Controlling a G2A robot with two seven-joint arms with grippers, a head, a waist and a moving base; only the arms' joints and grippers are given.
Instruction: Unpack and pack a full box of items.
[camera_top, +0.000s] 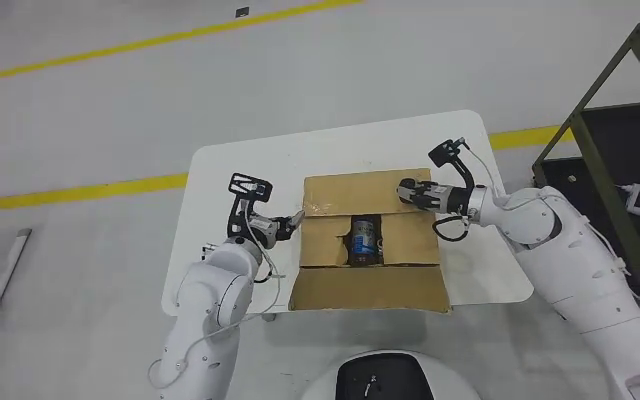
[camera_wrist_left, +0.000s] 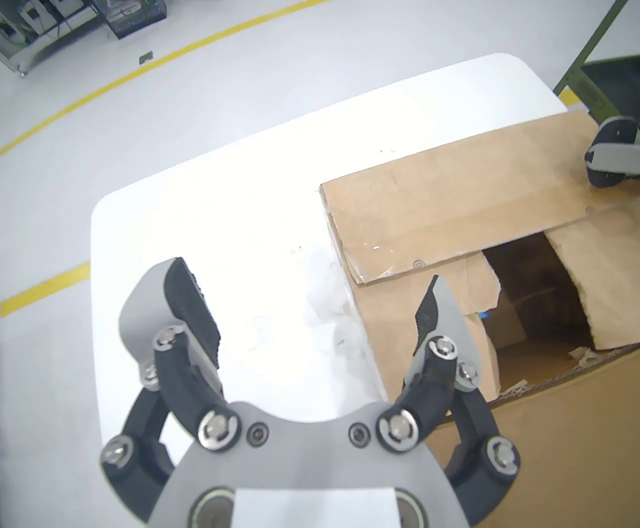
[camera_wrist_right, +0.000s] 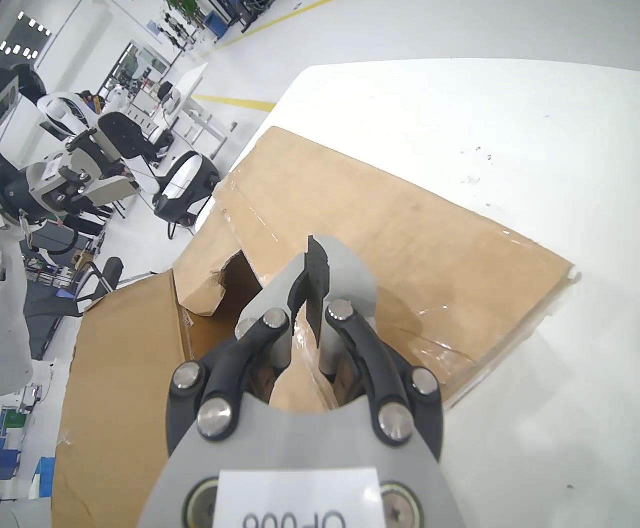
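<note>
1. Sitting in the middle of the white surface (camera_top: 240, 170), the cardboard box (camera_top: 365, 290) is open at the top. Its far flap is folded inward over the far part of the box and its near flap outward toward the near edge. The two shorter side flaps slope over part of the opening from left and right.
2. In the gap between the side flaps one thing shows inside the box: a dark cylindrical item (camera_top: 364, 241) with a blue and white band around it. The rest of the inside is covered by the flaps or in shadow, so I cannot tell what else it holds.
3. The left hand (camera_top: 285, 222) hangs at the box's left side with its fingers spread wide and nothing between them. In the left wrist view this hand (camera_wrist_left: 307, 280) has one fingertip over the torn left side flap of the box (camera_wrist_left: 450, 200) and the other over the bare surface (camera_wrist_left: 225, 200).
4. The right hand (camera_top: 403, 190) is at the right end of the far flap. Its fingers are pressed together (camera_wrist_right: 315, 250) just above the taped cardboard (camera_wrist_right: 400, 235). I cannot tell whether any cardboard is caught between them.
5. A yellow line (camera_top: 90, 190) crosses the grey floor to the left of the surface, and a green metal frame (camera_top: 590, 110) stands to the right.
</note>
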